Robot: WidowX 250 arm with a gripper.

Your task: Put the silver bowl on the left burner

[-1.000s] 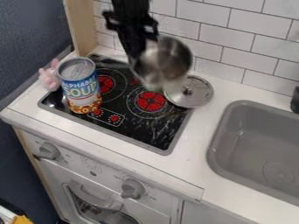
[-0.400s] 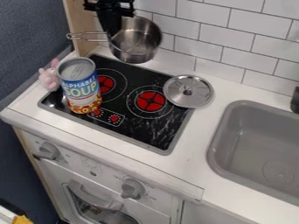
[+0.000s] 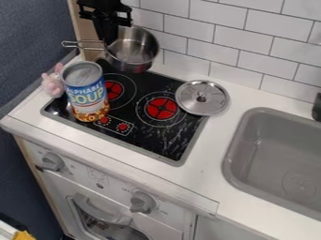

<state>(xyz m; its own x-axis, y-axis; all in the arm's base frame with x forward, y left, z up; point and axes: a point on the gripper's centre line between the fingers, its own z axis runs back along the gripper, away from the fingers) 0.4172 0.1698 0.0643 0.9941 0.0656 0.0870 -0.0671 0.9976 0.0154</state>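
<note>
At the top of the camera view my gripper (image 3: 110,43) is shut on the silver bowl (image 3: 133,50), a small pot with a wire handle pointing left. The bowl hangs upright above the back edge of the stove. Below it and slightly to the left is the left burner (image 3: 113,90), its red centre partly visible beside the soup can.
A soup can (image 3: 85,92) stands at the stove's left, touching or close to a pink toy (image 3: 52,82). A silver lid (image 3: 202,97) lies at the stove's back right corner. The grey sink (image 3: 276,164) is at the right, and a tiled wall (image 3: 238,37) rises behind.
The gripper and bowl have moved left, and most recently a little lower. The bowl's handle has come into sight on the left. Can, toy and lid have not moved.
</note>
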